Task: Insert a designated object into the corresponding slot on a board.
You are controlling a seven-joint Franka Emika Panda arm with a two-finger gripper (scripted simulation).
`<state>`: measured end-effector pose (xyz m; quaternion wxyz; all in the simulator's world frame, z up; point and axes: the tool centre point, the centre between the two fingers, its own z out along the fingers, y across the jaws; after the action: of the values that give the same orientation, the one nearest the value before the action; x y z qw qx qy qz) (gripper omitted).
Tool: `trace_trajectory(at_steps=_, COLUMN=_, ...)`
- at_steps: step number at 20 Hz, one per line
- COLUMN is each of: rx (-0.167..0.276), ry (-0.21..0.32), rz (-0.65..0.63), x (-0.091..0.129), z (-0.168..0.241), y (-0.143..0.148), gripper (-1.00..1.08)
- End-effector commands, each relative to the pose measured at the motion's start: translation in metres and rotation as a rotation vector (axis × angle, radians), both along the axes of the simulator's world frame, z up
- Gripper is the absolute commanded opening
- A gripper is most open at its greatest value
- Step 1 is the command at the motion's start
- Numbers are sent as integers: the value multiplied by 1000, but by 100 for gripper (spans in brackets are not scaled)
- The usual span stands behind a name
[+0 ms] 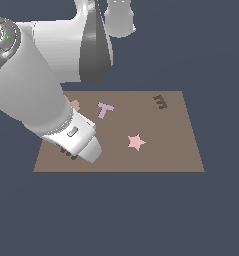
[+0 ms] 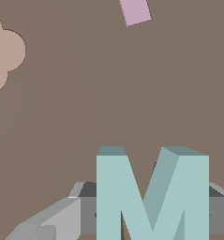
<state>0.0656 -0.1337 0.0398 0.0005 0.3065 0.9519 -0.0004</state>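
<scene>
Brown flat rectangular board (image 1: pixel 156 150) carries a lilac T (image 1: pixel 105 110), a pink star (image 1: pixel 136 142) and a dark E-shaped recess (image 1: pixel 160 102) at its far corner. White arm leans low over the exterior view's left edge. Gripper (image 2: pixel 151 215) fingers (image 2: pixel 62 220) clench the light teal M-shaped block (image 2: pixel 152 192) by its flanks (upright, presumably for carrying), close to its own recess.

Teal M block (image 2: pixel 152 197) over brown board (image 2: pixel 108 93)
</scene>
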Motion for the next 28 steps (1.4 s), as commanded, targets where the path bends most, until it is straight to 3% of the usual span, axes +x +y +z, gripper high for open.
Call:
trace_trajectory(at_steps=1, rx=0, ry=0, rz=33, x=5, z=0, y=-3, gripper=-100)
trace_trajectory(at_steps=22, rx=0, ry=0, rz=80, x=13, z=-9, y=-7, gripper=-100)
trace_trajectory(at_steps=23, rx=0, ry=0, rz=80, x=13, z=-9, y=-7, gripper=100)
trace_trajectory(at_steps=28, rx=0, ry=0, rz=80, x=13, z=-9, y=-7, gripper=100)
